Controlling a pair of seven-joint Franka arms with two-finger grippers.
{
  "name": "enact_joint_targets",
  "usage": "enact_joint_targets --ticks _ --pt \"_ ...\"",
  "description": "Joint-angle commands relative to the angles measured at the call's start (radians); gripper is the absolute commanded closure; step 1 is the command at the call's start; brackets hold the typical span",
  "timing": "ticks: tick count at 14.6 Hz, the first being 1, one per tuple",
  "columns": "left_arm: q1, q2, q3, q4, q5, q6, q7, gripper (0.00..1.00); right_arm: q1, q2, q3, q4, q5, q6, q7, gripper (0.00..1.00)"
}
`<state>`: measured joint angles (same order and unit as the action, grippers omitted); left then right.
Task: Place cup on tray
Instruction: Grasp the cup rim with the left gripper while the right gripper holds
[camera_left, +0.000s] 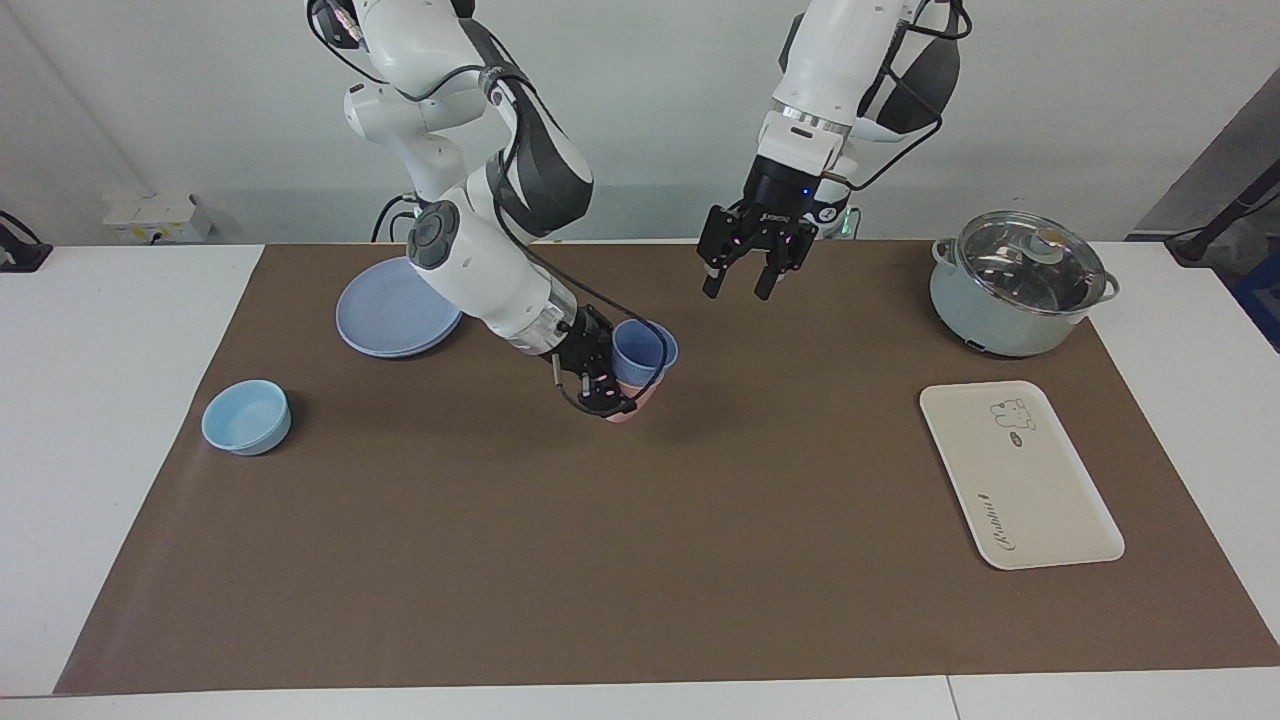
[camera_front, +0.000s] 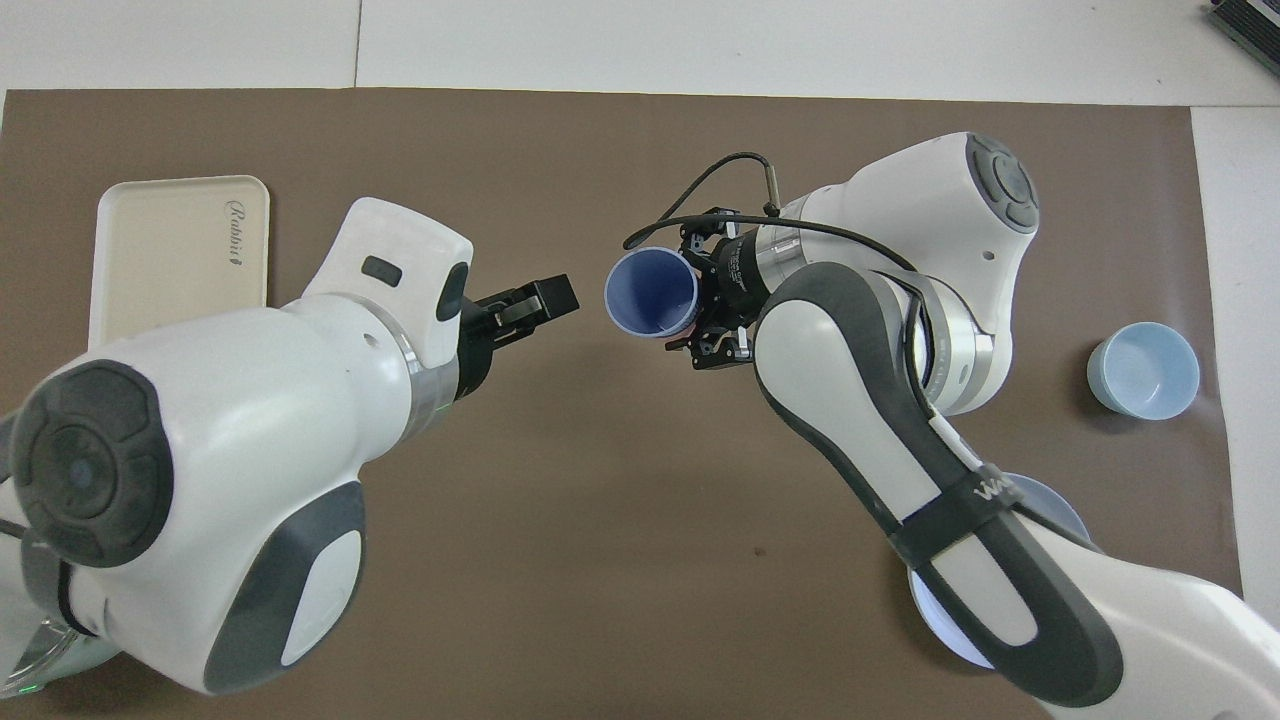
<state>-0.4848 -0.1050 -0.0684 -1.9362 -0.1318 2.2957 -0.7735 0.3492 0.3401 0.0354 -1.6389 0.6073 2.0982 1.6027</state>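
Note:
The periwinkle-blue cup (camera_left: 640, 348) sits nested in a salmon-pink tumbler (camera_left: 632, 406) over the middle of the brown mat; the stack leans toward the left arm's end. My right gripper (camera_left: 604, 385) is shut around the pink tumbler's side, up above the mat. In the overhead view the cup's mouth (camera_front: 650, 293) shows beside the right gripper (camera_front: 712, 305), with only a sliver of pink. My left gripper (camera_left: 741, 284) hangs open and empty in the air over the mat, beside the stack (camera_front: 553, 298). The cream-white tray (camera_left: 1020, 490) lies bare at the left arm's end (camera_front: 170, 250).
A lidded pot (camera_left: 1015, 285) stands nearer to the robots than the tray. A round blue plate (camera_left: 385, 312) and a light-blue bowl (camera_left: 247, 417) lie toward the right arm's end; the bowl also shows in the overhead view (camera_front: 1143, 370).

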Motion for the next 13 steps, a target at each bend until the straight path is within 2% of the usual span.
enact_joint_targets --ticks 1,4,7,9,11,13 --pt "-0.044 -0.016 0.019 -0.101 -0.015 0.132 -0.015 0.21 0.004 -0.020 -0.005 -0.013 -0.015 0.011 0.029 1.00" --pt "-0.069 0.028 0.019 -0.090 -0.014 0.227 -0.079 0.22 0.004 -0.020 -0.003 -0.013 -0.017 0.011 0.028 1.00" --pt "-0.072 0.112 0.019 -0.057 -0.015 0.326 -0.114 0.24 0.002 -0.021 -0.003 -0.007 -0.017 0.011 0.029 1.00" --pt "-0.080 0.157 0.019 0.002 -0.015 0.332 -0.159 0.27 0.002 -0.021 -0.003 -0.007 -0.017 0.011 0.028 1.00" --pt "-0.083 0.174 0.019 0.016 -0.014 0.332 -0.161 0.28 0.002 -0.021 -0.003 -0.007 -0.017 0.009 0.028 1.00" --pt "-0.098 0.180 0.021 0.011 -0.014 0.332 -0.162 0.36 0.002 -0.021 -0.003 -0.007 -0.017 0.008 0.028 1.00"
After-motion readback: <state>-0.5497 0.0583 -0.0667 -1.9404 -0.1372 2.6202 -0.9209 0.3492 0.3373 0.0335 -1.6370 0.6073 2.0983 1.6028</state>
